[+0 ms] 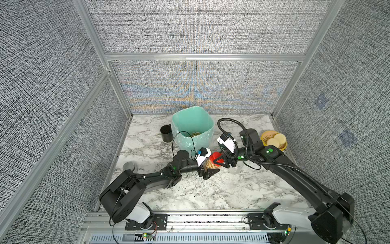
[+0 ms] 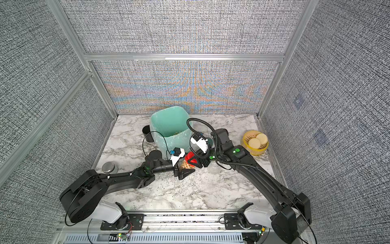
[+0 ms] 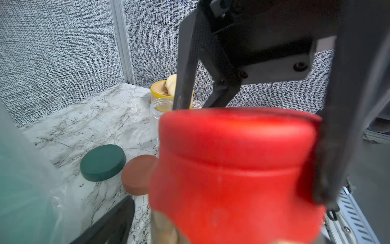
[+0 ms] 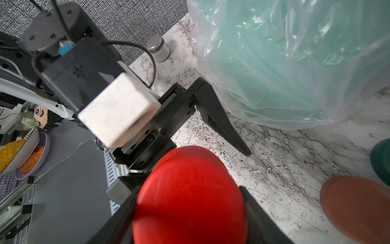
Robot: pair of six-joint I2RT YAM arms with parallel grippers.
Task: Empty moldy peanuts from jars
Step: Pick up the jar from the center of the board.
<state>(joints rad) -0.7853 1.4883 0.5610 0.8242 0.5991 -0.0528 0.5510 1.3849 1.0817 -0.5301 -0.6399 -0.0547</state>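
Note:
A clear jar of tan moldy peanuts [image 1: 207, 166] [image 2: 184, 165] hangs above the marble between the two arms, its red lid [image 1: 215, 157] [image 3: 238, 135] [image 4: 190, 196] still on. My right gripper [image 1: 218, 161] [image 2: 193, 161] [image 4: 190, 213] is shut on that lid, a finger on each side. My left gripper [image 1: 212, 169] [image 2: 187, 168] is open around the jar body; one finger [image 3: 105, 224] [image 4: 221, 126] stands clear of the glass with marble showing between. More peanuts [image 1: 195, 133] lie at the bottom of the teal bin [image 1: 190, 117]. An empty lidless jar [image 1: 237, 169] [image 3: 160, 114] stands under the right arm.
A dark green lid [image 3: 103, 162] and a terracotta lid [image 3: 139, 174] [image 4: 356, 208] lie on the marble beside the bagged bin [image 4: 285, 63]. A black mug [image 1: 166, 133] stands left of the bin, a steel tin [image 1: 129, 166] at the left edge, and a yellow basket of pale discs [image 1: 274, 139] at the right.

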